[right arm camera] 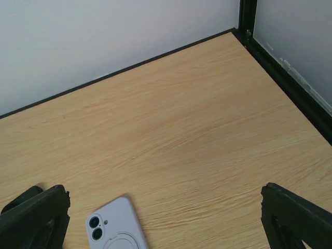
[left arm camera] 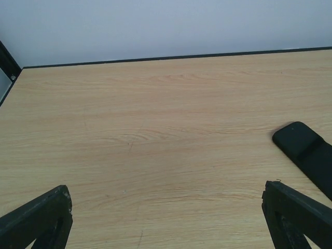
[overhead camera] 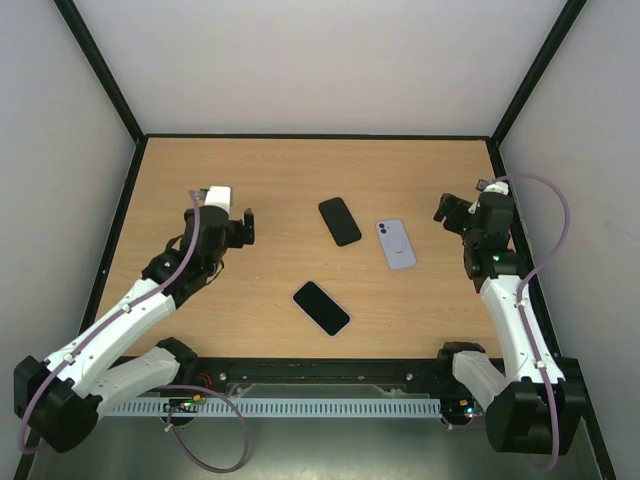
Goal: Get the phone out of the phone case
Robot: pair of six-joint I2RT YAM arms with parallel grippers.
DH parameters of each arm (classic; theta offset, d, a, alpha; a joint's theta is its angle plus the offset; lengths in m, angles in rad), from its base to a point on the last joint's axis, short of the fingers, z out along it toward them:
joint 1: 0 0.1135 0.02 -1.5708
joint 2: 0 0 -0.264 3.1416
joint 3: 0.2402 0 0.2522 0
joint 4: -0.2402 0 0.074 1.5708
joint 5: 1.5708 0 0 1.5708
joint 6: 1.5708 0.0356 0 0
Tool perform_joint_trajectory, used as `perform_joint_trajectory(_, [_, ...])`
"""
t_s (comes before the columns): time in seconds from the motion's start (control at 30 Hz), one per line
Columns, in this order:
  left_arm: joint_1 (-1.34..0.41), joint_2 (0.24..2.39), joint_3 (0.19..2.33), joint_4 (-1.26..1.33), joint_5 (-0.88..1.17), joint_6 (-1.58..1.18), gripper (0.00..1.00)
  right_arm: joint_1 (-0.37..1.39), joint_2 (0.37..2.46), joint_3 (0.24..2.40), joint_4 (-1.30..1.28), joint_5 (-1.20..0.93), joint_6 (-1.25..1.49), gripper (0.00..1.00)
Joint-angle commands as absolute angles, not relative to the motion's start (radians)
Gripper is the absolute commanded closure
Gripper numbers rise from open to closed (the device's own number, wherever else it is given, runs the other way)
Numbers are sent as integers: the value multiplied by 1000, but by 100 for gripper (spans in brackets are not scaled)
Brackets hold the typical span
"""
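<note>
While both grippers stand spread wide and empty, the lavender phone case (overhead camera: 396, 243) lies back-up at mid-table, its long axis running roughly away from the bases. It is near the right gripper (overhead camera: 452, 212), to its left, and well apart from the left gripper (overhead camera: 240, 228). Judgement: the right arm is nearer.

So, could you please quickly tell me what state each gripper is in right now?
Left gripper: open, holding nothing.
Right gripper: open, holding nothing.
</note>
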State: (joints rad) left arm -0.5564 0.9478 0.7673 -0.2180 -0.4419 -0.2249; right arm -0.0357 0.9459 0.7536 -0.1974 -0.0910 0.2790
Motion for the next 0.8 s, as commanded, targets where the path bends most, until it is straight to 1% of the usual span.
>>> perform_joint_trajectory(0.0, [-562,952,788,-229,-429,-229,1,-42,940,799,-249,-140,276,3])
perform_joint_trajectory(0.07, [-563,949,781,-222,-422,-229,1,-43,915,793,-244,-230,209,3])
perform_joint_trajectory(0.2, [-564,965,780,-218,-376,-228,0,-43,865,774,-277,-477,12,2])
perform_joint_trajectory(0.27, [-565,986,794,-230,-338,-231,0,-43,856,771,-303,-543,-43,2])
perform_joint_trajectory(0.3, [-568,997,809,-247,-320,-229,0,-43,858,771,-316,-551,-60,0])
perform_joint_trajectory(0.37, [-586,1013,841,-279,-288,-248,0,-43,865,777,-360,-561,-112,2])
perform_joint_trajectory(0.47, [-615,1031,856,-319,-245,-323,2,-43,871,790,-447,-547,-205,3])
perform_joint_trajectory(0.57, [-623,1069,864,-381,-157,-374,8,-43,877,788,-511,-518,-270,4])
perform_joint_trajectory(0.77, [-649,1095,835,-397,-121,-417,9,-41,969,778,-526,-476,-346,7])
